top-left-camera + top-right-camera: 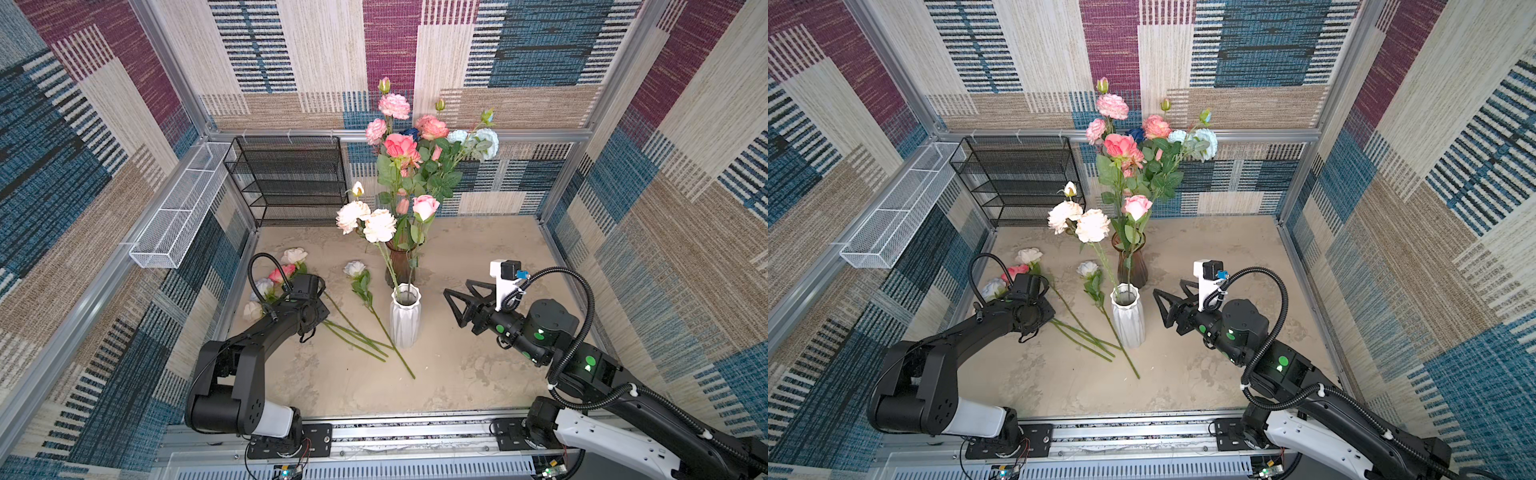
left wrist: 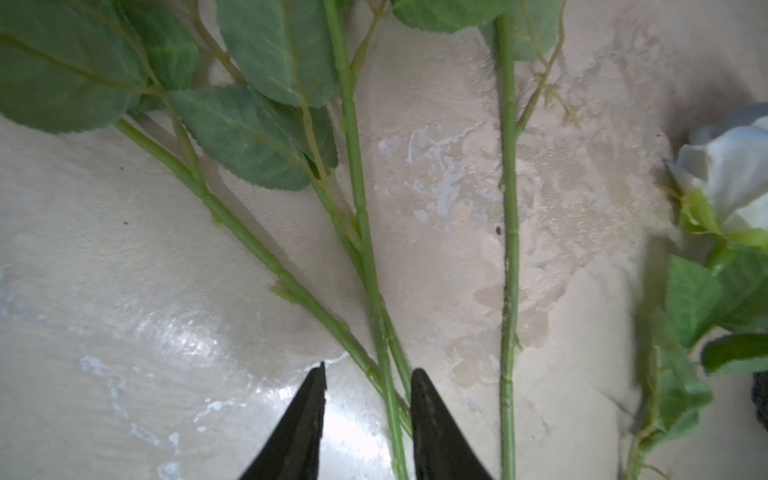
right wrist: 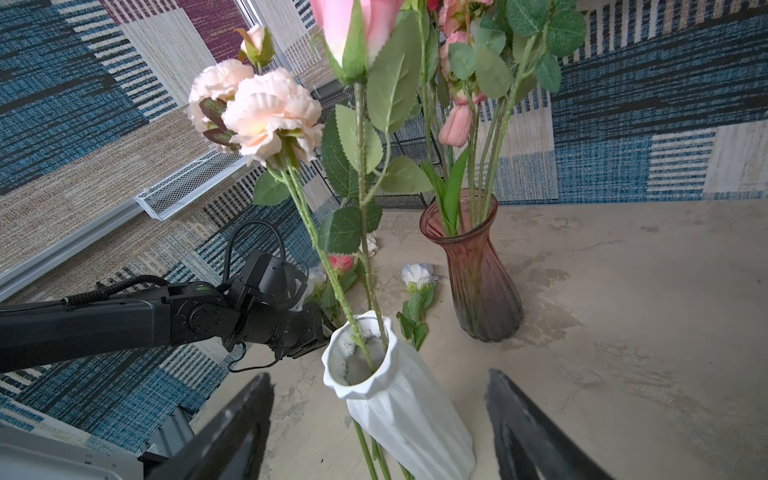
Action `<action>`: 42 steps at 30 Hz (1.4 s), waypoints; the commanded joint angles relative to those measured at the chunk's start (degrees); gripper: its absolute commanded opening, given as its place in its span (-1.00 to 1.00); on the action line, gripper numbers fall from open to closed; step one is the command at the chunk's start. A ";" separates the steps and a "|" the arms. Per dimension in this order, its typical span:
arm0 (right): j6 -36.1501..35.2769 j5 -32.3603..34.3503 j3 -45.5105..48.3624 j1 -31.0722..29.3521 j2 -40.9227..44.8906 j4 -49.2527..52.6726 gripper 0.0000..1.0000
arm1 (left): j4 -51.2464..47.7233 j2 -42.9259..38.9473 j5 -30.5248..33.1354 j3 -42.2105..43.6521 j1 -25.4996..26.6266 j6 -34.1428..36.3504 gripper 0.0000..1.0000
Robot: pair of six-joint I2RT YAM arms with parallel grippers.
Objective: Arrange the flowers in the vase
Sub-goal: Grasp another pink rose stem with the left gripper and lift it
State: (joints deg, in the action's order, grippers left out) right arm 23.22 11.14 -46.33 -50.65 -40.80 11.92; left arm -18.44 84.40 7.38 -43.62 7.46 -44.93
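1. The desk [image 1: 478, 374] is a beige, mottled sheet with pale scuffs. In the left wrist view a glossy glare patch lies just beside the left jaws.
2. Walls [image 1: 540, 54] of patchwork carpet in blue, maroon, cream and tan close the cell on three sides, held in an aluminium frame [image 1: 361, 135].
3. A black mesh rack [image 1: 291, 178] stands at the back wall and a white mesh basket [image 1: 178, 212] hangs on the side wall, both well beyond the left jaws.
4. The left jaws are down at the desk, partly parted. Several green stems [image 2: 361, 232] of the loose flowers [image 1: 293, 255] run between the tips, nearer one tip, not clamped.
5. A loose white rose [image 1: 354, 269] lies on the desk just outside those jaws.
6. The right jaws stand wide and empty, off the desk, facing the white vase [image 1: 405, 320], which is near but apart.
7. That vase holds peach blooms [image 1: 365, 222] and a pink rose [image 1: 424, 206].
8. Behind it, a tinted glass vase [image 1: 399, 266] carries the tall bunch.
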 commanded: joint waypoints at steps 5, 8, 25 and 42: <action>-0.46 1.43 0.18 0.00 0.22 -0.15 0.64 | 2.79 2.48 0.80 -0.38 -0.35 0.36 -0.47; -0.54 1.61 0.21 -0.04 0.23 -0.20 0.64 | 3.47 2.65 1.33 -0.46 -0.35 0.30 -0.63; -0.74 1.45 0.17 -0.06 -0.60 -0.41 0.65 | 8.70 0.15 0.77 3.65 -0.35 0.44 -0.56; -1.09 2.03 -1.01 -0.05 -0.67 0.29 0.65 | 10.46 -3.06 0.96 4.50 -0.35 -0.06 -1.00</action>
State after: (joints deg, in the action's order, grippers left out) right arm 22.59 12.62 -46.57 -50.68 -41.34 12.53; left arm -7.70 83.44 7.38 -39.20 7.16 -44.88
